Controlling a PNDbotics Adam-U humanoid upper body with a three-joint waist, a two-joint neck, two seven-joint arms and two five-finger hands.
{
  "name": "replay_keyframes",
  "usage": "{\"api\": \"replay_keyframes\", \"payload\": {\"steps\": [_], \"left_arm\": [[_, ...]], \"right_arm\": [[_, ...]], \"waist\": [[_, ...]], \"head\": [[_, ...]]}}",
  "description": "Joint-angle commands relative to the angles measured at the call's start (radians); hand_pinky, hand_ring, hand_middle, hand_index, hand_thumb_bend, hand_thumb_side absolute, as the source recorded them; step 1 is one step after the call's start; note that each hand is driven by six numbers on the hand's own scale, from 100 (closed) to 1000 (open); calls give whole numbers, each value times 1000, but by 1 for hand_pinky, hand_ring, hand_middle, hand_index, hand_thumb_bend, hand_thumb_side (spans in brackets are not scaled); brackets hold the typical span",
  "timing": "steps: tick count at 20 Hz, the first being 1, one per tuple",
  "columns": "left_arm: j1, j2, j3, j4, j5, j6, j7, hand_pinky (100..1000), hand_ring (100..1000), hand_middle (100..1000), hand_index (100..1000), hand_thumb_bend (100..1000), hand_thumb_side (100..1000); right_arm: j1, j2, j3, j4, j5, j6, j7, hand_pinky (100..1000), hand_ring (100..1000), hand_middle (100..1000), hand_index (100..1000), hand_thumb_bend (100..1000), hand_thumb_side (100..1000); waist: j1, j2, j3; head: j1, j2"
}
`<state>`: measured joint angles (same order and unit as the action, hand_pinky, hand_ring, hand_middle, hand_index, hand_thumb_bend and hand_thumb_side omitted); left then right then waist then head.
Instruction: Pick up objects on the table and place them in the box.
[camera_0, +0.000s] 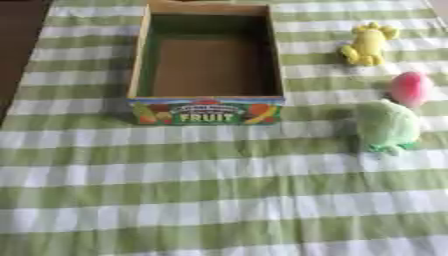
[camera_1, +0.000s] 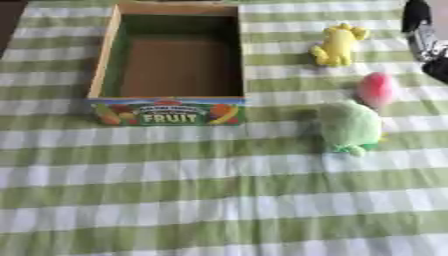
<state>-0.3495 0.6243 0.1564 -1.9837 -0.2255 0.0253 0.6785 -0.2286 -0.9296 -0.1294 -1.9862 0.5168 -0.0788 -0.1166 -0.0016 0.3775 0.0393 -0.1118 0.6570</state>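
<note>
right robot hand (camera_1: 423, 35) at upper right edge, above table | fingers: cannot tell | box (camera_1: 105, 60) empty

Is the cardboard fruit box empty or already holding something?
Empty. The cardboard fruit box shows only bare brown floor; the yellow, pink and green plush toys lie outside, to its right.

You are looking down at what reads as a home or playroom table: a green and white striped cloth (camera_0: 219, 200) covers it, as on a dining table, with dark wood (camera_0: 19, 40) at the far left edge. On it sit soft toys, a yellow toy (camera_0: 367, 44), a pink toy (camera_0: 410, 88) and a green toy (camera_0: 388, 126), beside a box (camera_0: 206, 111) printed FRUIT
</note>
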Motion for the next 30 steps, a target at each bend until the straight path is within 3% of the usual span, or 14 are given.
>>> {"api": "replay_keyframes", "payload": {"steps": [1, 8, 17, 23, 25, 26, 27, 28, 30], "left_arm": [[-7, 34, 2, -16, 2, -3, -1, 595, 792, 817, 1000, 100, 1000], [-7, 38, 0, -16, 4, -3, -4, 593, 792, 817, 1000, 100, 1000], [-13, 51, -8, -16, 6, -2, -14, 591, 793, 817, 1000, 100, 1000], [-15, 55, -11, -16, 10, -2, -19, 590, 792, 816, 1000, 100, 1000], [-17, 56, -12, -16, 11, -3, -20, 590, 792, 816, 1000, 100, 1000], [-18, 55, -13, -16, 11, -4, -21, 589, 792, 815, 1000, 100, 1000], [-19, 55, -14, -16, 12, -4, -22, 589, 792, 815, 1000, 100, 1000], [-19, 54, -15, -16, 12, -4, -23, 589, 792, 815, 1000, 100, 1000], [-19, 54, -14, -16, 13, -4, -24, 589, 792, 814, 1000, 100, 1000]], "right_arm": [[-6, -45, -5, -14, 15, -4, 18, 834, 829, 822, 926, 100, 966], [0, -92, 39, -14, 54, -8, 83, 843, 832, 811, 876, 100, 925], [-6, -247, 181, -14, -17, 23, 281, 880, 874, 841, 986, 100, 764], [-3, -281, 212, -14, -63, 53, 398, 891, 898, 882, 997, 100, 662], [-2, -288, 211, -14, -47, 80, 409, 878, 879, 871, 991, 100, 595], [-1, -288, 213, -14, -40, 92, 407, 878, 872, 872, 989, 100, 462], [1, -288, 216, -14, -37, 103, 403, 878, 871, 872, 989, 100, 400], [3, -286, 218, -14, -39, 110, 398, 867, 853, 861, 983, 100, 217], [7, -282, 220, -14, -47, 122, 382, 855, 836, 851, 982, 100, 200]], "waist": [[1, -15, -1], [2, -17, -3], [-7, -23, -4], [-9, -22, -2], [-9, -21, -1], [-9, -21, 0], [-10, -20, 0], [-9, -20, 1], [-9, -19, 1]], "head": [[-12, -18], [19, -12], [39, -25], [37, -25], [35, -23], [33, -22], [31, -22], [30, -22], [31, -22]]}}
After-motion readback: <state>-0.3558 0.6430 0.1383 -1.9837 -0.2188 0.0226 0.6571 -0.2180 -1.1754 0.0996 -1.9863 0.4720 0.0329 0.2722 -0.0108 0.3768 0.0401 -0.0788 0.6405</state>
